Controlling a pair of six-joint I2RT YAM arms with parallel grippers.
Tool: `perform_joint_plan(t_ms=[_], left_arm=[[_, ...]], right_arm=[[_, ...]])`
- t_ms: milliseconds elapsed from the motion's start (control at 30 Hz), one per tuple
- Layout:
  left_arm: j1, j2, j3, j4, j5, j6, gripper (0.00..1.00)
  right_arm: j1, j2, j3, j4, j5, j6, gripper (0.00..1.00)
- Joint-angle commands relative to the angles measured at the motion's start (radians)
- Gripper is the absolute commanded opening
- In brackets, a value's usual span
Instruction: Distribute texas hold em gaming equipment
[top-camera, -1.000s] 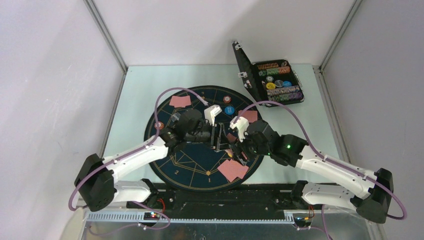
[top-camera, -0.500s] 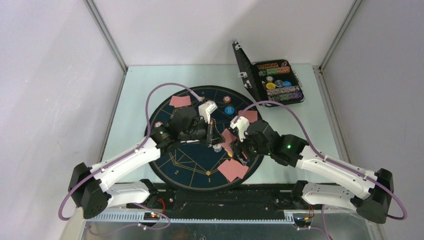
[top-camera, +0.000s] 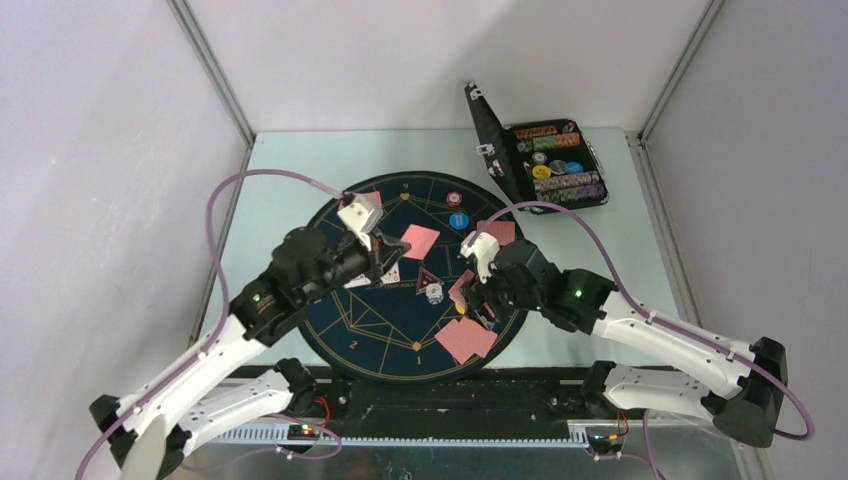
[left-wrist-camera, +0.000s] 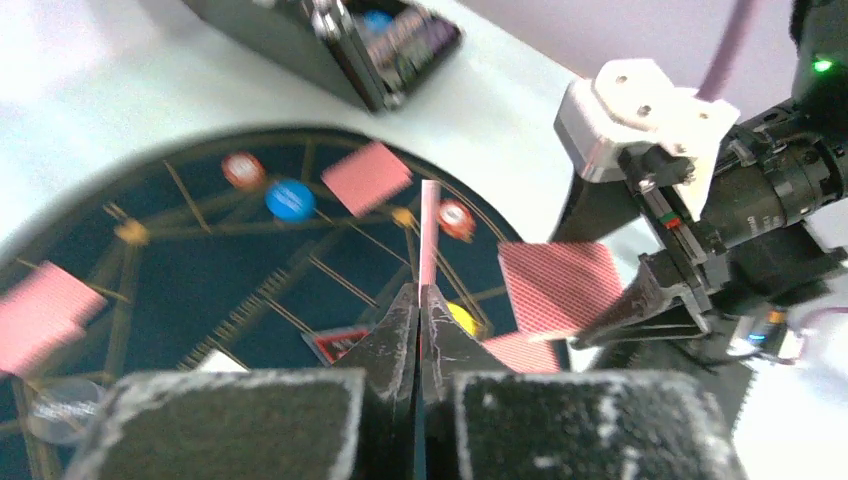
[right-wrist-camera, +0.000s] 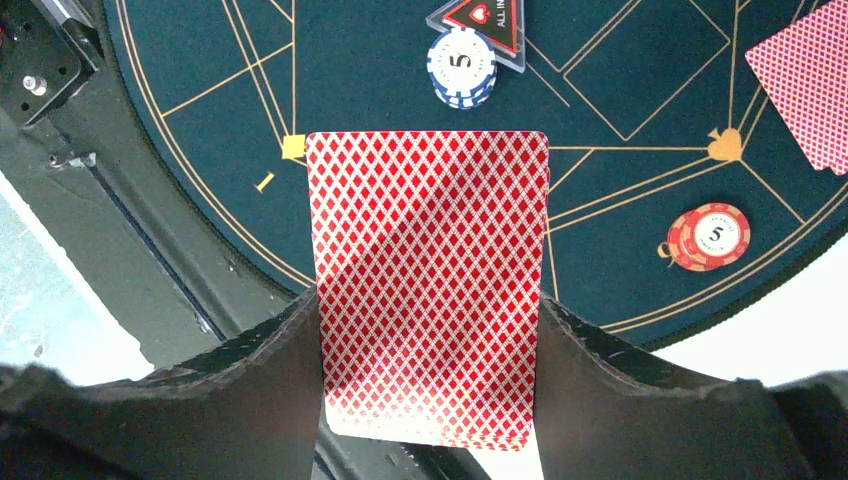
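Nearest, the right end effector (right-wrist-camera: 428, 305) gripped the deck (right-wrist-camera: 430, 220) by its long edges, with the long axis running straight out from the fingers over the mat's (right-wrist-camera: 200, 60) near rim, just short of a blue chip (right-wrist-camera: 462, 68). Farther out, the left end effector (left-wrist-camera: 420, 300) was clenched on one card (left-wrist-camera: 429, 230), edge-up, long axis pointing ahead toward the case (left-wrist-camera: 300, 40). The mat lay directly below that card, so the left arm looked better placed to drop it there.
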Motion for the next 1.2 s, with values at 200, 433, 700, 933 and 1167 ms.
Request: perform_joint_plan(t_ms=[200,433,700,933,1167], left_arm=[[0.004,-0.056,-0.071,0.119,-0.021,1.141,0.0],[0.019,0.141,-0.075,0.081,-0.099,1.363,0.0],[0.074,0.293,-0.269,0.403,-0.062,1.473,0.0],[0.086,0.467,-0.285,0.477,-0.039,1.462,0.0],[0.084,0.644,-0.266,0.494,-0.086,1.448,0.0]], right_arm=[[0.006,-0.024,0.013,0.061,0.083,0.01,0.0],[-0.086,0.018,0.049,0.09,0.12,0.078,0.0],[-0.15,0.118,0.161,0.0,0.204,0.086,0.0],[-0.213,0.186,0.197,-0.023,0.176,0.102,0.0],[-0.228,0.245,0.239,-0.045,0.17,0.101,0.0]])
